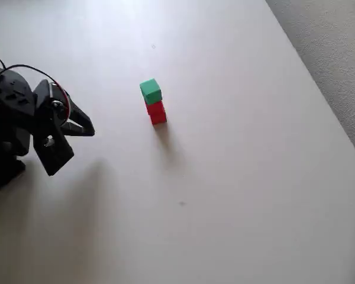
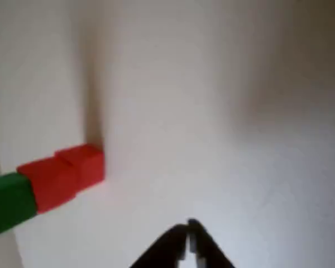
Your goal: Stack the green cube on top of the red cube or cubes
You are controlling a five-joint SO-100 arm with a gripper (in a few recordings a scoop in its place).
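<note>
the wrist view showed two red cubes (image 2: 64, 176) under the green cube (image 2: 8, 204); the overhead view (image 1: 156, 112) blurred them into one. the stack stood mid-bench (image 1: 236, 195), nearer the far edge. the fingers (image 2: 188, 240) were closed, empty, well apart from it.

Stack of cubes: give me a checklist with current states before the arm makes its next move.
1. Small matte green cube sits on top of the two small matte red cubes: ok.
2. Red cubes stacked one on the other, seen in the wrist view: ok.
3. Tower squarely aligned: cannot tell; the faces look slightly offset.
4. Black claw apart from the tower: ok.
5. Claw shut and holding nothing: ok.
6. White table between claw and tower bare: ok.
</note>
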